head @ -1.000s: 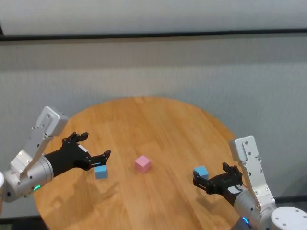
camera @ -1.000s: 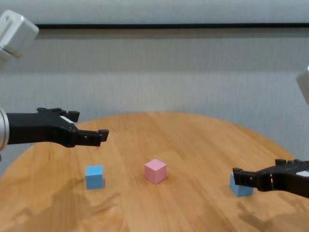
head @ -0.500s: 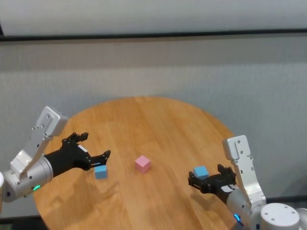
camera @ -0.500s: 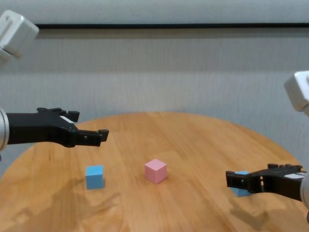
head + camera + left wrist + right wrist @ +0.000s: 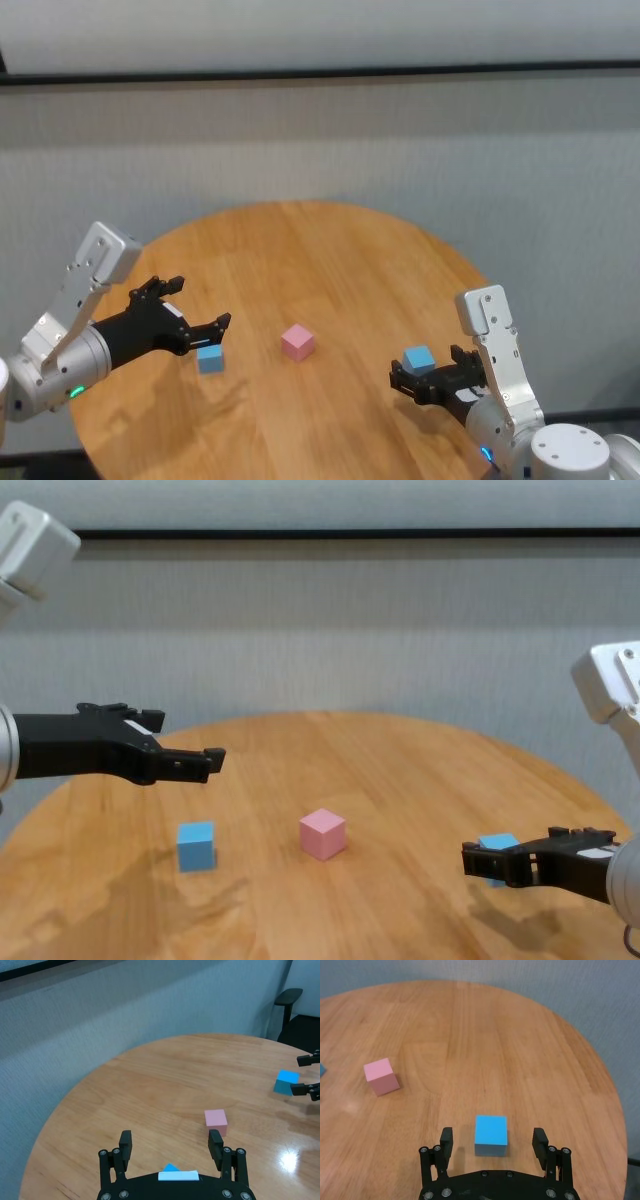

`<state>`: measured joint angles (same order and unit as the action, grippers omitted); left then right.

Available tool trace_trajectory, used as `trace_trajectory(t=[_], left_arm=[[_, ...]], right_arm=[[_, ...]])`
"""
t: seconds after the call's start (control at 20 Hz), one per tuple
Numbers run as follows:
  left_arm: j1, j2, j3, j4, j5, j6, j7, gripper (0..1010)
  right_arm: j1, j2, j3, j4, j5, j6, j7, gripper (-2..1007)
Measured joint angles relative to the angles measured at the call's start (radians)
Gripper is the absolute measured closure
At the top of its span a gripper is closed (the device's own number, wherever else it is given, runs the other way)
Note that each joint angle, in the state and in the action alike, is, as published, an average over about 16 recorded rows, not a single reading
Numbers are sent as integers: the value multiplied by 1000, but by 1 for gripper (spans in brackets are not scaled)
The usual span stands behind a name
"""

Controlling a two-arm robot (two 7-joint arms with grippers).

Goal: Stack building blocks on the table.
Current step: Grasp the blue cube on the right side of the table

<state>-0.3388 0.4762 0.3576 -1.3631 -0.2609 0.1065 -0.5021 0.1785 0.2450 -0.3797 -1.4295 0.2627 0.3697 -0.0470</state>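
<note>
Three small matte cubes are sitting apart on the round wood-plank table (image 5: 330, 240): pink cube (image 5: 297, 342) mid-table, one blue cube (image 5: 210, 359) toward the left edge, the other blue cube (image 5: 491, 1135) near the right edge. All are lying flat, slightly turned; no long axis. Left gripper (image 5: 199, 324) is hovering above its blue cube, fingers spread wide, empty. Right gripper (image 5: 493, 1144) is bracketing the right blue cube, fingers wide apart, not touching it.

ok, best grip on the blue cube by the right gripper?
Right blue cube: pinch its two opposite side faces, coming in low from the table's near edge. It sits flat and square between the open right gripper fingers, clear of the pink cube.
</note>
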Motion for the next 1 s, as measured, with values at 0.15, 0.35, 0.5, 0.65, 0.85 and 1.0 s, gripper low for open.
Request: trace_trajectory(t=[0.15,0.35,0.5,0.65,0.85,1.0], left_arm=[[0,0,0,0,0,0,0,8],[0,0,0,0,0,0,0,8],[0,0,0,0,0,0,0,8],[0,0,0,0,0,0,0,8],[0,0,0,0,0,0,0,8],[0,0,0,0,0,0,0,8]], right_arm=[[6,-8,2,16,-8,-5,2,4],[15,-19,6,36,-17,-11,8,4],[21,-27,9,50,-22,-14,13,4],[27,-35,12,62,-28,-17,18,4],[33,-45,16,76,-36,-18,24,4],[35,-50,20,84,-42,-17,28,4]])
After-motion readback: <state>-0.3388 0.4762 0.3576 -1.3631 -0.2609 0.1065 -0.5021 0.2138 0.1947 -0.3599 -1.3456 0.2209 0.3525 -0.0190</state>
